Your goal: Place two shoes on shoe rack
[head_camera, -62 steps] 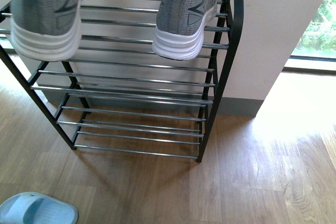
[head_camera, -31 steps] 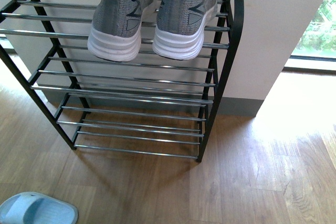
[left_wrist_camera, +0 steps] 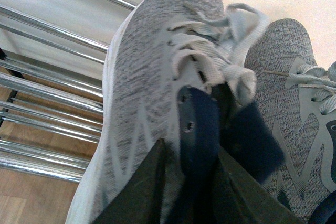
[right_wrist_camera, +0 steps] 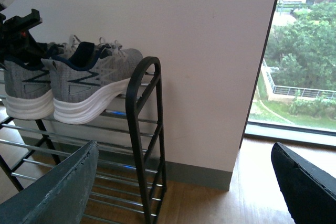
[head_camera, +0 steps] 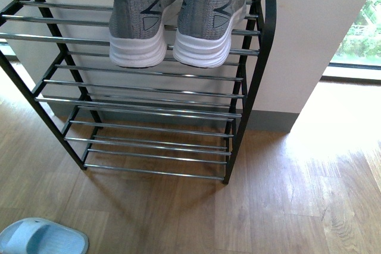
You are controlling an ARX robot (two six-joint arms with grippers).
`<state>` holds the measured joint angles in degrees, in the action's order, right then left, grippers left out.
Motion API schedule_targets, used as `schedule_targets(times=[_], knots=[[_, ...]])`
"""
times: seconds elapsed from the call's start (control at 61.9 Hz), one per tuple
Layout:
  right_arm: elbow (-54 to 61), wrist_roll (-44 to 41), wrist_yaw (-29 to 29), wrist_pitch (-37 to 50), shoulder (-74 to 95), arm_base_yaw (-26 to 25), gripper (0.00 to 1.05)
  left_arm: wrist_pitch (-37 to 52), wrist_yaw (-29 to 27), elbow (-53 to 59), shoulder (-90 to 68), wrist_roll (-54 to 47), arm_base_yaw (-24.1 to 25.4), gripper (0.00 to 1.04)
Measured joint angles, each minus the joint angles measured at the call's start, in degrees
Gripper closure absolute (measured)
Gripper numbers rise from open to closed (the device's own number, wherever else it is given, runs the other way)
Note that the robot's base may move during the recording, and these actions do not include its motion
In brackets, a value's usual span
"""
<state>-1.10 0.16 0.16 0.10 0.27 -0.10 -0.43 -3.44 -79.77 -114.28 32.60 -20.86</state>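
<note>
Our left gripper (left_wrist_camera: 190,150) clamps the navy collar of one grey knit white-soled sneaker (head_camera: 140,22) on the black chrome-barred shoe rack (head_camera: 149,110) — beside its twin (head_camera: 209,19); our right gripper (right_wrist_camera: 184,148) gapes.

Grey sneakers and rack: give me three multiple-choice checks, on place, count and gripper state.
1. The two grey sneakers sit on the shoe rack's: A top tier; B bottom tier; C middle tier.
2. Count of pale blue slides in the front view: A none; B one; C two.
3. The left gripper is: A open, clear of shoes; B shut on a sneaker's navy collar; C shut on a rack bar.
Answers: 1 A, both soles rest on the uppermost bars. 2 B, one lies on the floor. 3 B, its fingers pinch the collar in the left wrist view.
</note>
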Motion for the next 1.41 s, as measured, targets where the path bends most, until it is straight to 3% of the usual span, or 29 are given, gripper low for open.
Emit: schedule_targets(times=[0.356,0.727,1.067,1.26,1.374,1.406], knots=[[0.0,0.0,0.0,0.0,0.0,0.0,0.09,2.19,-5.4,6.43,8.66,-2.08,-0.15,0.08],[0.0,0.0,0.0,0.0,0.0,0.0,0.09,9.27,-21.18,24.5,32.68,-9.79,-0.59,0.09],[0.0,0.0,0.0,0.0,0.0,0.0,0.09,7.15,-33.53,45.05,64.46,-14.99,-0.68,0.09],[0.0,0.0,-0.02,0.0,0.0,0.0,0.09,5.99,-33.38,48.7,71.12,-14.34,0.15,0.1],[0.0,0.0,0.02,0.0,0.0,0.0,0.09,15.34,-14.08,55.43,74.86,-24.74,5.16,0.31],[0.0,0.0,0.02,0.0,0.0,0.0,0.09,16.0,-12.07,56.94,76.02,-26.53,6.05,0.37]])
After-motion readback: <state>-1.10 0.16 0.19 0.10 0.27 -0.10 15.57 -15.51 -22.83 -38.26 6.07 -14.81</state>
